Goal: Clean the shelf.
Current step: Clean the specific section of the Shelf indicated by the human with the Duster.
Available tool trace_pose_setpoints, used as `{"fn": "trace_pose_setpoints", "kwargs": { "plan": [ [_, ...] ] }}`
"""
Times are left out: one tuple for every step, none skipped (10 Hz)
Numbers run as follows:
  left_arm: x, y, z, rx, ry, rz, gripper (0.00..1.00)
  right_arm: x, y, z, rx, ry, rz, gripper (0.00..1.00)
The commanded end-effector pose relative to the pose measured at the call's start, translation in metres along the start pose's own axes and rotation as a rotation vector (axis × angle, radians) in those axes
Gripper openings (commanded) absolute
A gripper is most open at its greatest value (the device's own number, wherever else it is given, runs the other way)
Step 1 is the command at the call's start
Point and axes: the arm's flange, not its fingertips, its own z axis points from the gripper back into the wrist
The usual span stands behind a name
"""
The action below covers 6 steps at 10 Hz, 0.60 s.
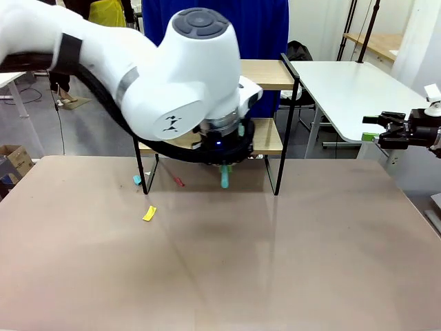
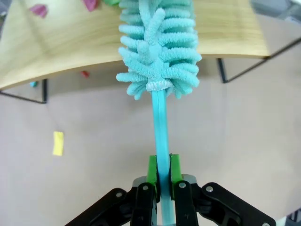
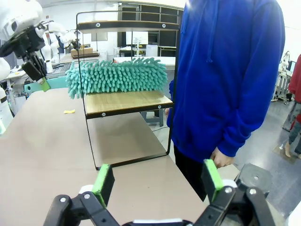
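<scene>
Wooden shelf [image 2: 70, 52] beyond left pincer [image 2: 160, 165], duster [image 2: 160, 47] gripped

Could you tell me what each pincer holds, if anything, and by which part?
Left pincer: teal duster, by its handle. Right pincer: nothing.

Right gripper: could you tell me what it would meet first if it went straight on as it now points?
Probably the shelf, at its near end by the lower board; only tabletop lies between. Depth is unclear.

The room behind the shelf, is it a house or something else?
Probably a robot lab, not a house: there is a big white robot arm, a white work table and black stand poles behind.
</scene>
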Motion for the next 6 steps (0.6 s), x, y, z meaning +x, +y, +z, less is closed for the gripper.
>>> {"fn": "trace_pose_setpoints", "kwargs": {
  "plan": [
    [-0.007,0.038,0.006,0.069,0.014,0.028,0.13,0.005,0.000,0.000,-0.001,0.007,-0.015,1.00],
    [-0.006,0.053,0.009,0.105,0.004,0.043,0.13,0.005,0.000,0.000,-0.001,0.007,-0.015,1.00],
    [-0.005,0.071,0.013,0.167,-0.011,0.048,0.13,0.005,0.000,0.000,-0.001,0.007,-0.015,1.00],
    [-0.004,0.086,0.019,0.212,-0.016,0.045,0.13,0.005,0.000,0.000,-0.001,0.007,-0.015,1.00],
    [-0.003,0.102,0.027,0.285,-0.033,0.039,0.13,0.005,0.000,0.000,-0.001,0.007,-0.015,1.00],
    [-0.004,0.110,0.034,0.369,-0.056,0.044,0.13,0.005,0.000,0.000,-0.001,0.007,-0.015,1.00]
  ]
}}
